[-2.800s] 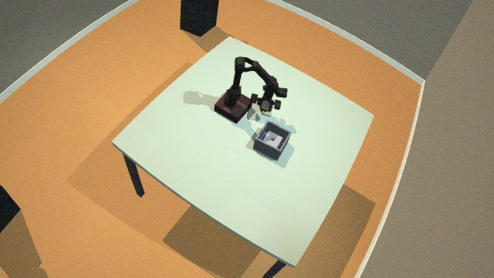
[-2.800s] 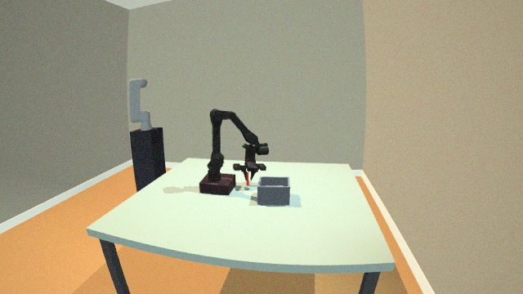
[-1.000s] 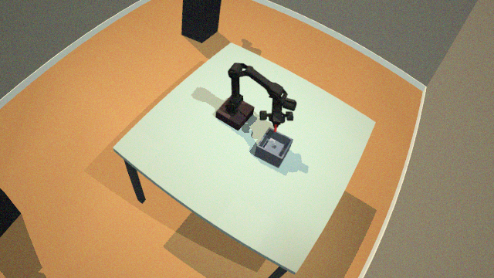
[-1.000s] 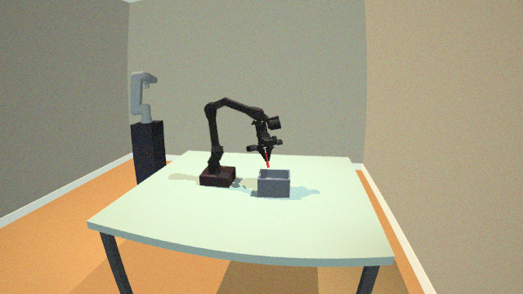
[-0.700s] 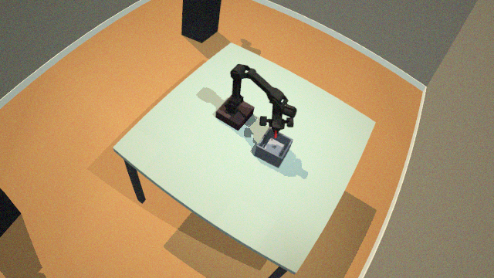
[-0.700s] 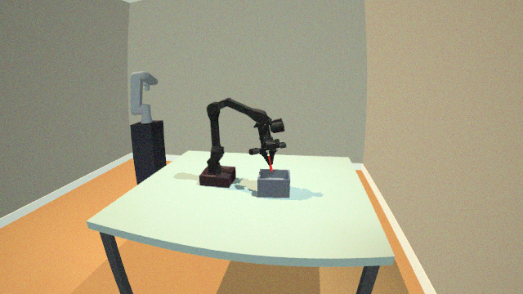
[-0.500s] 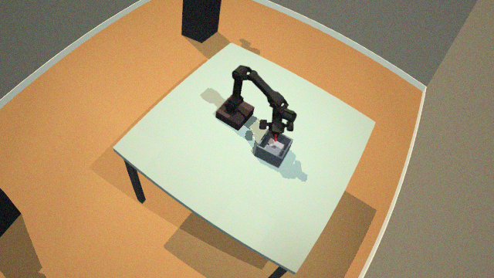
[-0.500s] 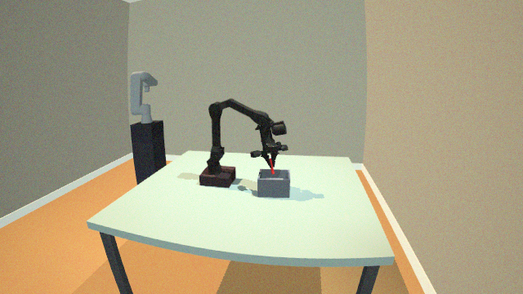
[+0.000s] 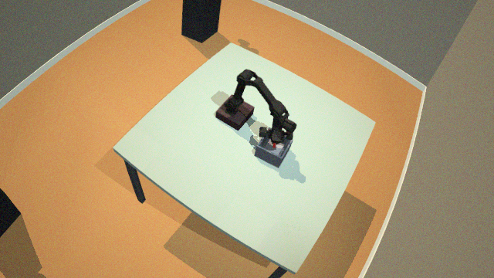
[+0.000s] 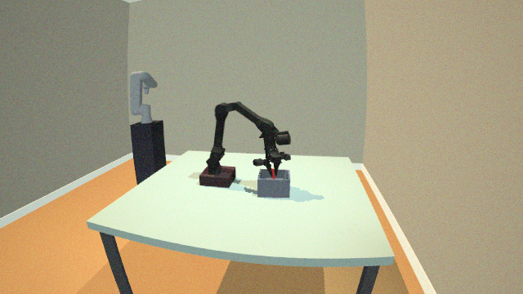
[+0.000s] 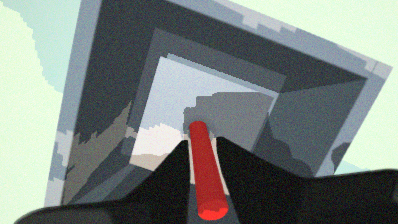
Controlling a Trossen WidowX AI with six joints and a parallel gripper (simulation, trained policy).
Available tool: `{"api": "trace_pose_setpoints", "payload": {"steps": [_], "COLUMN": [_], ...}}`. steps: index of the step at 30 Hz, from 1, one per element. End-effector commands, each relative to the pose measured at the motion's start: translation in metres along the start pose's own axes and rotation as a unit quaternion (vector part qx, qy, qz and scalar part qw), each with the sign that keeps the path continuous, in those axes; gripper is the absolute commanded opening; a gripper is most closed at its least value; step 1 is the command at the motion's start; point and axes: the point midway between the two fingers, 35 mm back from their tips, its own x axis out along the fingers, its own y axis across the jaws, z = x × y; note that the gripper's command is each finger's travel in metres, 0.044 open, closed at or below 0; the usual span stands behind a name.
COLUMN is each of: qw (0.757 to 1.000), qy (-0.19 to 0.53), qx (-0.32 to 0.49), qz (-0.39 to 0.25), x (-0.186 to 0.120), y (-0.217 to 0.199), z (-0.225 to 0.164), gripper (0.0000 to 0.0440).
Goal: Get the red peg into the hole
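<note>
The red peg point(image 9: 274, 145) point(image 10: 273, 173) point(image 11: 204, 160) stands nearly upright, a little tilted, between the fingers. The gripper point(image 9: 275, 142) point(image 10: 274, 175) point(image 11: 202, 139) is slightly open, its fingertips inside the top of the box. In the wrist view narrow light gaps show along both sides of the peg. The grey open box point(image 9: 268, 156) point(image 10: 274, 189) point(image 11: 70, 100) stands on the table. The pale plate point(image 11: 170, 92) lies at its bottom. The peg's lower end is over the shaded middle of the plate. The hole is mostly hidden there, and how deep the peg sits cannot be told.
The box walls rise around the fingers on all sides. The arm's dark red-brown base block point(image 9: 235, 113) point(image 10: 217, 177) stands on the pale table point(image 9: 185, 154) point(image 10: 229, 220), beside the box. A grey arm on a black pedestal point(image 10: 148, 151) stands behind the table.
</note>
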Motion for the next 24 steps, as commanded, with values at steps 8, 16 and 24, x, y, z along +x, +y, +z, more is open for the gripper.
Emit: {"api": "trace_pose_setpoints", "payload": {"steps": [8,16,24], "qw": [1.0,0.999,0.999], "qy": [0.007,0.002,-0.027], "qx": [-0.028,-0.044,-0.042], "qz": [-0.007,-0.004,0.016], "x": [0.012,0.017,0.011], "y": [0.011,0.024,0.037], "z": [0.012,0.03,0.055], "gripper": [0.0177,0.0352,0.044]}}
